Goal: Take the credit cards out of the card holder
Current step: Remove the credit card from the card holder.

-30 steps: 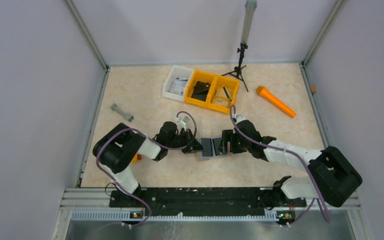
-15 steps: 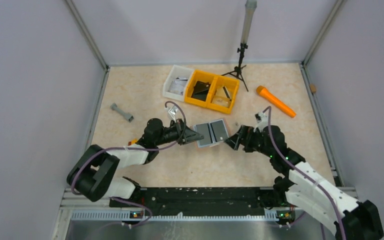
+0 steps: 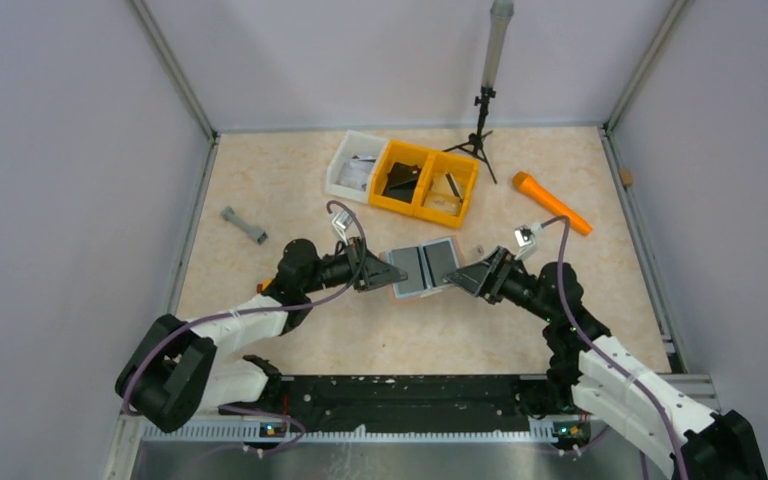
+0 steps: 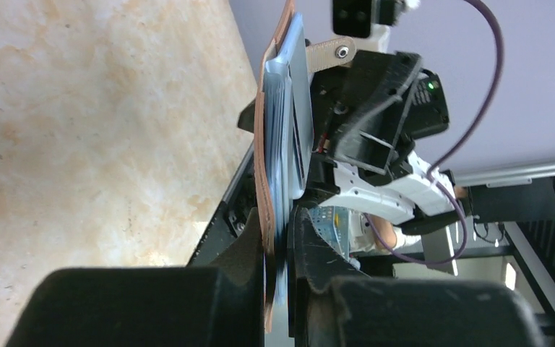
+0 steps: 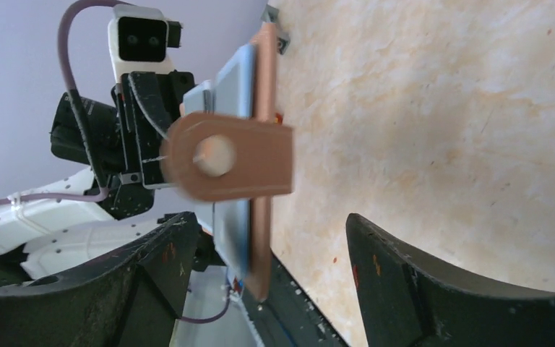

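Note:
The card holder [image 3: 423,266] is spread open above the table, pale blue-grey inside facing up, with dark grey credit cards [image 3: 442,260] in its halves. My left gripper [image 3: 384,275] is shut on its left edge. In the left wrist view the holder [image 4: 264,166] stands edge-on between my jaws [image 4: 280,253], brown outside to the left, a grey card [image 4: 300,116] to the right. My right gripper [image 3: 468,278] is open at the holder's right edge. In the right wrist view the holder's brown tab [image 5: 227,155] hangs blurred ahead of my open gripper [image 5: 267,278], and the holder's edge sits nearer the left finger.
Two yellow bins [image 3: 425,180] and a white bin [image 3: 353,163] stand at the back. An orange tool [image 3: 552,203] lies back right, a grey part [image 3: 244,224] left. A black tripod [image 3: 480,125] stands behind the bins. A small object [image 3: 480,250] lies near the right gripper.
The left gripper has carried the open holder up and away from the near edge. The right gripper has risen alongside the holder and now sits open at its right edge.

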Controlling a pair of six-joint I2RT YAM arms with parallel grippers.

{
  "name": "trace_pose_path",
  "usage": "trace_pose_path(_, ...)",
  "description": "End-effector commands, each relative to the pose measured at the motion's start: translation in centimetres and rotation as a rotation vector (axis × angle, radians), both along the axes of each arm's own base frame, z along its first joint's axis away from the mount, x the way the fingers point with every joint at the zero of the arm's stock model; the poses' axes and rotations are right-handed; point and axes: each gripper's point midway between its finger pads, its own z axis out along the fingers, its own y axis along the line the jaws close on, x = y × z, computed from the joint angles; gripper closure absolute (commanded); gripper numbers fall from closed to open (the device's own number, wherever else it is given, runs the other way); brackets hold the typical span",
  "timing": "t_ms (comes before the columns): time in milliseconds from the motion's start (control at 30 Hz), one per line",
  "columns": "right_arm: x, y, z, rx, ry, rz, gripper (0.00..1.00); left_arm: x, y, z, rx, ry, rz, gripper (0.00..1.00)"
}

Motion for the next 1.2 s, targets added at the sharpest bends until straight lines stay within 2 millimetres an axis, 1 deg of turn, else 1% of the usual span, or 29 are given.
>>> trace_pose_path(0, -0.2, 0.6, 3.9, 0.105, -0.079, 0.038, 0.29, -1.9, -0.1, 2.5, -0.049, -0.085, -0.058, 1.0)
trace_pose_path(100, 0.1, 0.2, 4.4, 0.112, -0.097, 0.006, 0.4, -2.2, -0.1, 2.4, -0.037, -0.084, -0.064, 1.0)
trace_pose_path(133, 0.1, 0.1, 4.6, 0.116, -0.103, 0.002, 0.42, -2.4, -0.1, 2.3, -0.035, -0.082, -0.072, 1.0)
trace_pose_path(267, 0.0, 0.1, 4.9, 0.131, -0.107, 0.001, 0.43, -2.6, -0.2, 2.5, -0.034, -0.087, -0.086, 1.0)
trace_pose_path(300, -0.1, 0.1, 4.9, 0.135, -0.106, 0.003, 0.45, -2.7, -0.3, 2.5, -0.033, -0.088, -0.086, 1.0)
trace_pose_path(400, -0.5, 0.1, 5.1, 0.157, -0.118, 0.016, 0.59, -2.7, -0.4, 2.4, -0.032, -0.087, -0.09, 1.0)
trace_pose_path(433, -0.5, 0.1, 5.1, 0.162, -0.12, 0.015, 0.65, -2.8, -0.4, 2.5, -0.033, -0.088, -0.095, 1.0)
trace_pose_path(467, -0.5, 0.1, 4.9, 0.165, -0.116, 0.013, 0.71, -2.8, -0.5, 2.5, -0.032, -0.086, -0.1, 1.0)
trace_pose_path(500, -0.5, 0.1, 4.8, 0.164, -0.11, 0.013, 0.76, -2.8, -0.6, 2.5, -0.033, -0.086, -0.106, 1.0)
trace_pose_path(633, -0.6, -0.1, 4.5, 0.169, -0.122, 0.004, 0.77, -2.9, -0.6, 2.4, -0.031, -0.083, -0.113, 1.0)
trace_pose_path(667, -0.6, -0.3, 4.4, 0.169, -0.123, -0.005, 0.8, -2.9, -0.6, 2.4, -0.03, -0.085, -0.109, 0.99)
trace_pose_path(733, -0.3, -0.6, 4.1, 0.168, -0.119, -0.034, 0.93, -2.8, -0.5, 2.1, -0.021, -0.085, -0.104, 0.93)
trace_pose_path(767, -0.3, -0.8, 3.9, 0.163, -0.115, -0.043, 0.97, -2.8, -0.5, 2.0, -0.015, -0.085, -0.102, 0.87)
trace_pose_path(800, -0.3, -0.9, 3.9, 0.16, -0.114, -0.048, 1.0, -2.7, -0.4, 1.9, -0.005, -0.086, -0.093, 0.75)
trace_pose_path(833, -0.3, -0.9, 3.7, 0.154, -0.111, -0.05, 1.0, -2.5, -0.3, 1.1, 0.026, -0.068, -0.08, 0.65)
trace_pose_path(867, -0.3, -0.9, 3.6, 0.147, -0.111, -0.05, 1.0, -2.2, -0.2, 0.6, 0.06, -0.064, -0.063, 0.58)
trace_pose_path(900, -0.3, -1.0, 3.5, 0.137, -0.113, -0.05, 1.0, -1.9, 0.1, 0.0, 0.104, -0.057, -0.039, 0.54)
trace_pose_path(967, -0.3, -1.0, 3.3, 0.117, -0.11, -0.054, 1.0, -1.1, 0.9, -1.1, 0.214, -0.067, 0.02, 0.48)
trace_pose_path(1067, -0.1, -1.2, 3.1, 0.095, -0.108, -0.064, 1.0, 0.1, 2.9, -2.7, 0.385, -0.069, 0.118, 0.4)
trace_pose_path(1133, -0.1, -1.2, 3.2, 0.089, -0.111, -0.065, 1.0, 0.0, 3.7, -2.8, 0.442, -0.08, 0.126, 0.4)
trace_pose_path(1167, 0.0, -1.2, 3.2, 0.085, -0.111, -0.067, 1.0, -0.1, 3.7, -2.6, 0.441, -0.09, 0.119, 0.4)
